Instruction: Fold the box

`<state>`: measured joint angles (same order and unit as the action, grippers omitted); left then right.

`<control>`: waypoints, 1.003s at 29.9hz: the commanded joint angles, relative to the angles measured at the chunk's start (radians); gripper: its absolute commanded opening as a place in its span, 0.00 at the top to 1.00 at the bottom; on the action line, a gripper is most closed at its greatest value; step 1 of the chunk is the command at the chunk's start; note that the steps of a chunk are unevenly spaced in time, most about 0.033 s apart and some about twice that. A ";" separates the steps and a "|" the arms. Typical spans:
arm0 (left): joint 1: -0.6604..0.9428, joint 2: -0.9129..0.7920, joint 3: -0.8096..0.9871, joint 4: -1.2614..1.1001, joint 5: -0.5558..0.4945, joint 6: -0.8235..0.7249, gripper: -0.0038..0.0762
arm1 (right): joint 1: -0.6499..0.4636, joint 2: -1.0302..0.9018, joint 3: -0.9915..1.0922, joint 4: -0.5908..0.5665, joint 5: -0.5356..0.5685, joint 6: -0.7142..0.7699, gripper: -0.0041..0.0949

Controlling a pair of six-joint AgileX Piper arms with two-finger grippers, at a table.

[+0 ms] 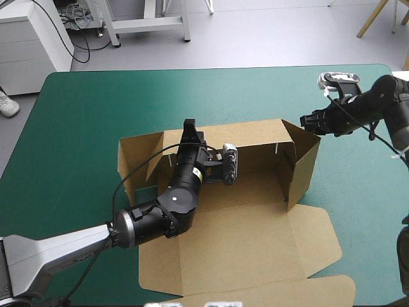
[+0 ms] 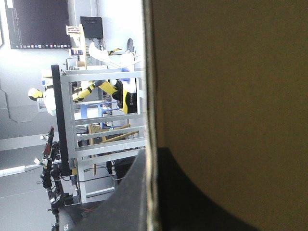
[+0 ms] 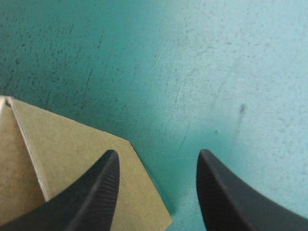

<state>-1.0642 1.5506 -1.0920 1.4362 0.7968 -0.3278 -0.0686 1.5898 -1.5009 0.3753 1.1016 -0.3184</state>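
Pinching the far wall of the box [image 1: 255, 236] edge-on, the left gripper [image 1: 190, 130] had its black fingers [image 2: 202, 202] all but closed, the brown sheet between them. The right gripper [image 3: 158, 161] stood with its fingers well apart over the teal-green cover [image 1: 83, 115], just beside the box's far right corner, seemingly not touching it. The box sat mid-table, far and right walls raised, its lid flat toward the near edge.
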 commanded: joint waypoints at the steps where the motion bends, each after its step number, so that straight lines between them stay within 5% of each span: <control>1: -0.007 -0.040 -0.030 0.061 -0.003 -0.009 0.96 | -0.001 -0.115 0.070 0.049 -0.099 -0.047 0.51; 20: -0.007 -0.040 -0.019 0.099 -0.041 0.010 0.96 | -0.001 -0.458 0.553 0.281 -0.356 -0.405 0.51; 30: -0.007 -0.040 -0.019 0.099 -0.031 0.010 0.96 | -0.001 -0.498 0.664 0.407 -0.355 -0.546 0.51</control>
<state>-1.0642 1.5506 -1.0867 1.4765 0.7454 -0.3158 -0.0686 1.1135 -0.8303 0.7094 0.7477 -0.8282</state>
